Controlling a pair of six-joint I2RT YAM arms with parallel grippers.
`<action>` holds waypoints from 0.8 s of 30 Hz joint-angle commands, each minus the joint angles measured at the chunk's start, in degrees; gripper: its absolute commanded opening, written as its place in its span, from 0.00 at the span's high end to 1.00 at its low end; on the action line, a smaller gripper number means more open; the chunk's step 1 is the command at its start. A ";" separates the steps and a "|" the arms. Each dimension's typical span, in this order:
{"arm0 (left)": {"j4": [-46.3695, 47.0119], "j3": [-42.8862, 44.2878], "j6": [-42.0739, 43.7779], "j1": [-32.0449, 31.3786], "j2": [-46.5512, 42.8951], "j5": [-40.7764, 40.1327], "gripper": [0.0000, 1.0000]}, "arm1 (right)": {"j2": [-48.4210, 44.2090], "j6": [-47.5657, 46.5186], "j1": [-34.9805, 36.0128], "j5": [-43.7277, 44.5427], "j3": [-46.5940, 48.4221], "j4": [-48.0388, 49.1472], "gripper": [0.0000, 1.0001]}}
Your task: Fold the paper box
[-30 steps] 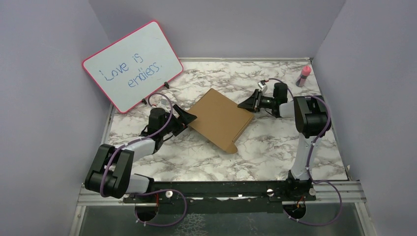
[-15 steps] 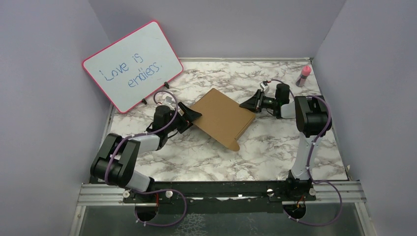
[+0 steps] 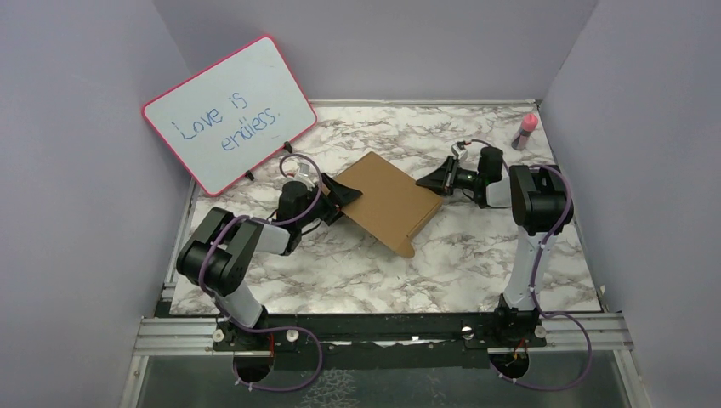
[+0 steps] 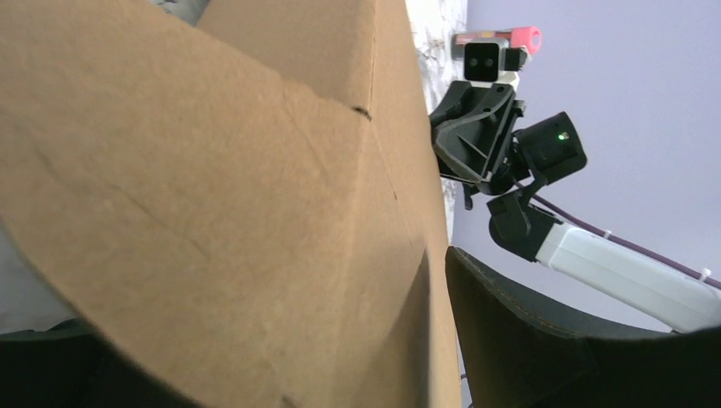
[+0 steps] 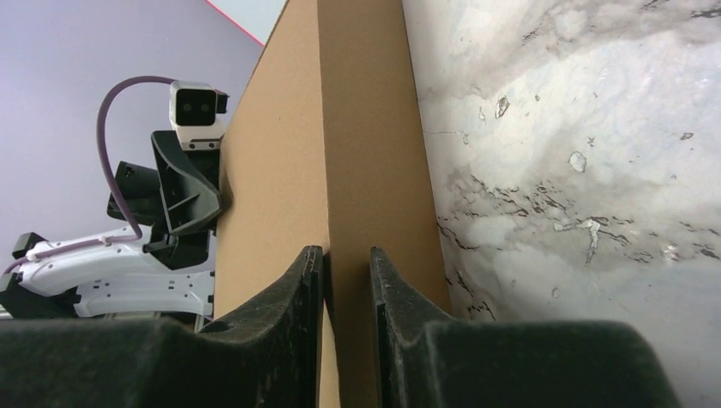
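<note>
Paper box [image 3: 387, 202] lay folded on the marble table [image 3: 476, 255], between my two claws. My right claw [image 3: 428, 181] pressed against its right edge with nearly closed fingers. My left claw [image 3: 344, 194] gaped wide around its left edge.

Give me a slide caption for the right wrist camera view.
The right gripper presses against an edge of the cardboard box, the left gripper at its far side, marble table alongside.

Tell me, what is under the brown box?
Only the marble table shows around the paper box. The box covers the spot right beneath it, so anything there is hidden.
</note>
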 commanded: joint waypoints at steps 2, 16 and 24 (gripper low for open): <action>11.05 1.29 -3.06 -1.42 0.69 1.22 0.17 | 1.96 -5.29 -0.06 2.21 -1.82 -8.40 0.87; 10.01 -2.73 -1.69 -2.28 -11.57 -1.86 0.23 | -1.99 -11.19 5.66 3.86 -0.19 -16.55 0.83; 2.08 -4.44 -0.24 -2.28 -17.93 -3.44 0.23 | -3.93 -18.77 9.58 7.58 4.76 -26.99 0.73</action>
